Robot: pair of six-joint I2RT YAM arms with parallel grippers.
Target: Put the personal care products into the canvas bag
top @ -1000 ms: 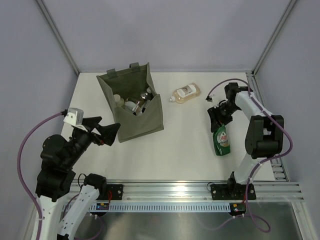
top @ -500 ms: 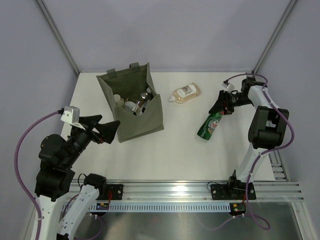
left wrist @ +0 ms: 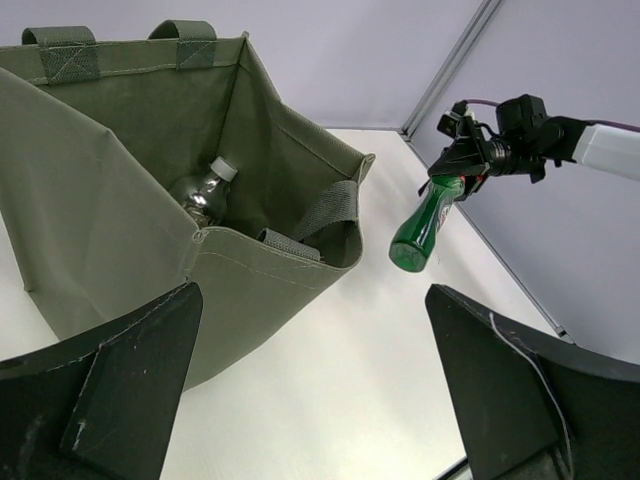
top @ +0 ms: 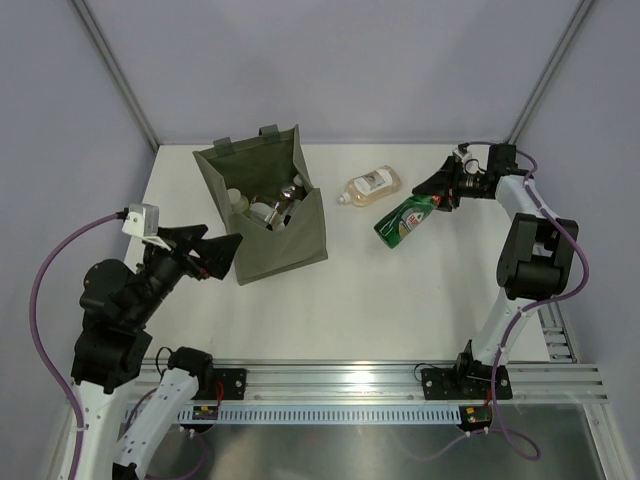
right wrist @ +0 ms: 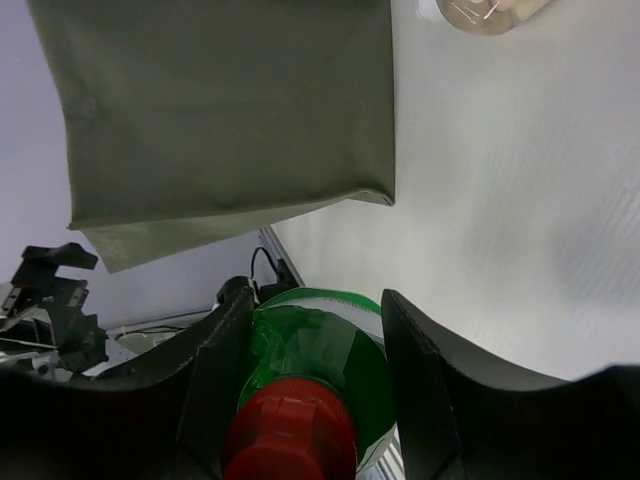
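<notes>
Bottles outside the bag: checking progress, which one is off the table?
The green bottle, held by its red-capped end in the right gripper; the amber bottle lies on the table.

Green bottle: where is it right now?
In the top view the green bottle hangs right of centre, gripped near its cap by the right gripper, just beside the amber bottle lying on the table.

Count one canvas bag (top: 285, 245), at 10 o'clock on the table (top: 360, 310) in the top view. Count two bottles outside it, near 1 o'clock: one green red-capped bottle (top: 405, 218) and one amber bottle (top: 372, 186). Several containers (top: 262, 210) lie inside the bag; you cannot establish their exact number. Count two grippers: left gripper (top: 222, 240), right gripper (top: 440, 195).
</notes>
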